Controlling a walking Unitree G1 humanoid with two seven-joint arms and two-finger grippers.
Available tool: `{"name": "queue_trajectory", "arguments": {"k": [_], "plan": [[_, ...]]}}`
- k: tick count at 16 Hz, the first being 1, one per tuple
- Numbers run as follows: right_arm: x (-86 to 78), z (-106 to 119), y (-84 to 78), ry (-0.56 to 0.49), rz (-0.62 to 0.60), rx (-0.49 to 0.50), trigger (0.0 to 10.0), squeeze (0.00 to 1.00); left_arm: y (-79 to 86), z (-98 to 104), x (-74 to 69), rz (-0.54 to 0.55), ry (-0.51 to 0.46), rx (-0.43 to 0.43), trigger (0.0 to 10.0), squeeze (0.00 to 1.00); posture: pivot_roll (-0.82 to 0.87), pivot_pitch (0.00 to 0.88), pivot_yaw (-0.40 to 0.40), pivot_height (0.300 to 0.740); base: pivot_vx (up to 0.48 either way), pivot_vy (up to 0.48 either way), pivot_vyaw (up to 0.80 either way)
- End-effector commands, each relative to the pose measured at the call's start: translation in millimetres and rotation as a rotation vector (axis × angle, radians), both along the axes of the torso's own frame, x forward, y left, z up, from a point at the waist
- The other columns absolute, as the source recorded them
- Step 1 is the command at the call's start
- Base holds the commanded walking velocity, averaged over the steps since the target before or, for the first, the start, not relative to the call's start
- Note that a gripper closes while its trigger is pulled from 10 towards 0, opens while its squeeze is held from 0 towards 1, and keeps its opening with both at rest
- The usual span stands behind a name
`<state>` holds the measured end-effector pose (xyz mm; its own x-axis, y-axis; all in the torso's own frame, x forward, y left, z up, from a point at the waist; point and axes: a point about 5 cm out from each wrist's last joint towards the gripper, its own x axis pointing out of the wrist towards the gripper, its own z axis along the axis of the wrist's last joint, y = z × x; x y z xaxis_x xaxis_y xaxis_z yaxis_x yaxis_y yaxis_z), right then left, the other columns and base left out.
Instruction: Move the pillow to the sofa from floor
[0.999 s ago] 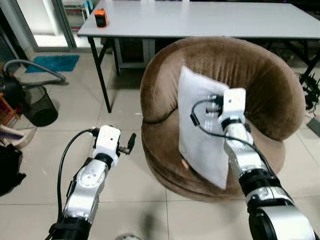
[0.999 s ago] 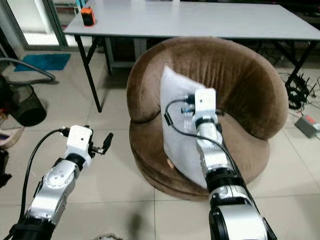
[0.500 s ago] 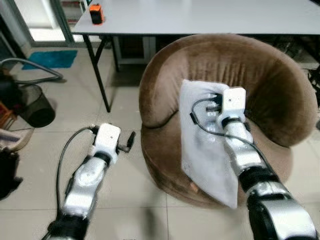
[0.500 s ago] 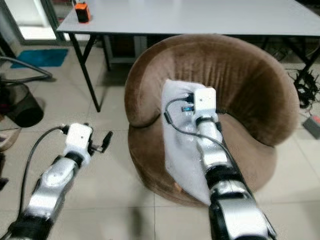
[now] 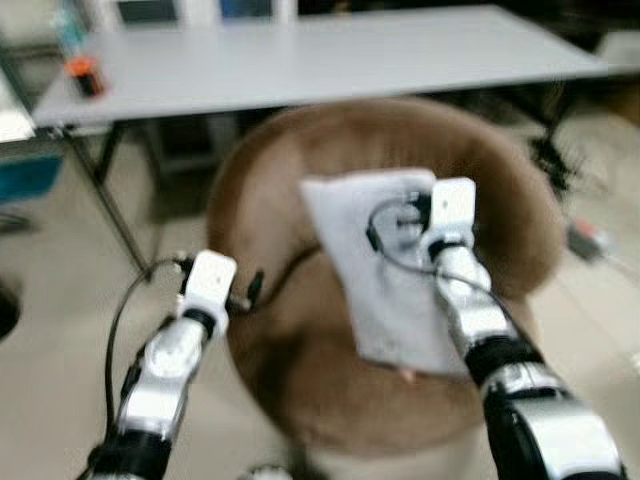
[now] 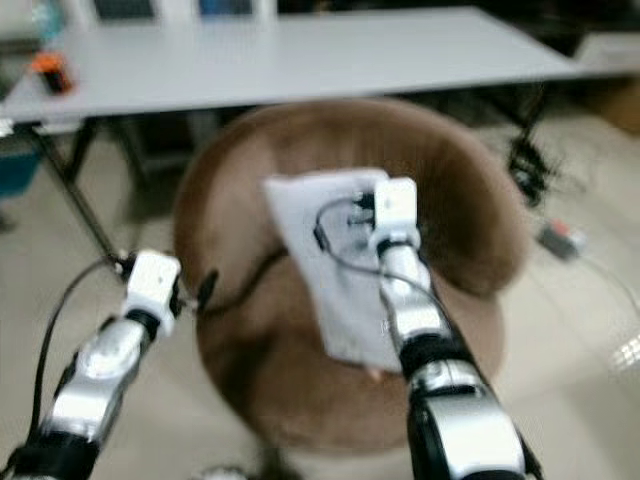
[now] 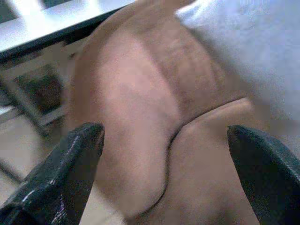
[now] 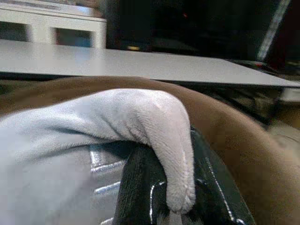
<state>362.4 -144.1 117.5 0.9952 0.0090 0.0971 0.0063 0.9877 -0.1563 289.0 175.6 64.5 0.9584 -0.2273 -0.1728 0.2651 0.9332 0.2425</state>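
The sofa (image 5: 300, 330) stands on the floor (image 5: 50, 330) directly before the robot, with the desk (image 5: 300, 60) behind it. The pillow (image 5: 385, 270) hangs over the sofa's seat, held by the right gripper (image 8: 164, 187). The left gripper (image 5: 252, 290) hangs just beside the sofa's left arm.

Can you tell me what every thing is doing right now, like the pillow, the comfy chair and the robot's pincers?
Pillow: held up over the sofa seat, pinched at its top.
Right pincer: shut on the pillow.
Left pincer: open, holding nothing, beside the sofa.
Sofa: brown, round, standing before the table.
Table: standing behind the sofa.
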Motion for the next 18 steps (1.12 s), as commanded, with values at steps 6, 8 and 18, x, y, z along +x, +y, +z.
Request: {"name": "queue_trajectory", "arguments": {"k": [6,8,18], "plan": [[4.0,7.2,-7.2,-0.023,-0.018,-0.029,10.0,0.00,-5.1,2.3,0.1,0.026,-0.029,-0.013,10.0,0.00,0.14,0.000,-0.004,0.740,0.320,0.000,0.00],[8.3,13.7,-0.8,-0.025,0.015,-0.033,10.0,0.00,-4.4,1.4,-0.2,0.038,-0.028,-0.010,10.0,0.00,0.15,0.000,-0.010,0.740,0.000,0.000,0.00],[43.1,79.8,71.8,-0.002,0.274,-0.147,10.0,0.00,4.0,-7.1,-26.2,0.117,-0.005,-0.020,10.0,0.00,0.27,0.040,-0.076,0.740,0.000,0.000,0.00]]}}
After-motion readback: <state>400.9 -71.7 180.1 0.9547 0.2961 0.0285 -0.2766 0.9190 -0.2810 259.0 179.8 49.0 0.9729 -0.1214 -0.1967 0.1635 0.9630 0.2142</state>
